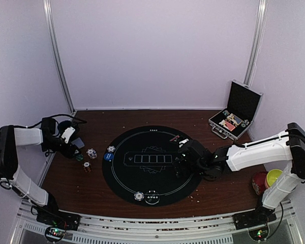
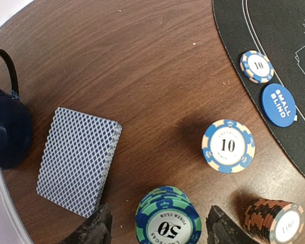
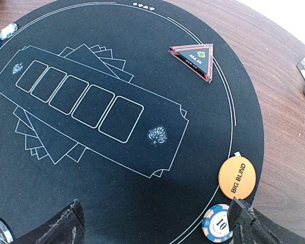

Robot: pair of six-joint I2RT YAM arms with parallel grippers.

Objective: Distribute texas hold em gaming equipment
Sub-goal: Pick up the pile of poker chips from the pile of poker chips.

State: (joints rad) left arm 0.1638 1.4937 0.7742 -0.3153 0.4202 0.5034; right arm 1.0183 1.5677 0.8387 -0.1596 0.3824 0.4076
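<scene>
Low in left-wrist view, left hand (image 2: 160,226) half-wide astride cut-off chip stack (image 2: 169,216), right hand (image 3: 157,226) wide

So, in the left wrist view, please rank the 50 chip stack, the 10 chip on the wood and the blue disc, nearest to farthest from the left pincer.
1. 50 chip stack, right inside the left pincer.
2. 10 chip, up-right on the table.
3. blue disc, farther right on the mat.

Overhead wide — wrist cameras close, sharing the mat (image 1: 162,177).
</scene>
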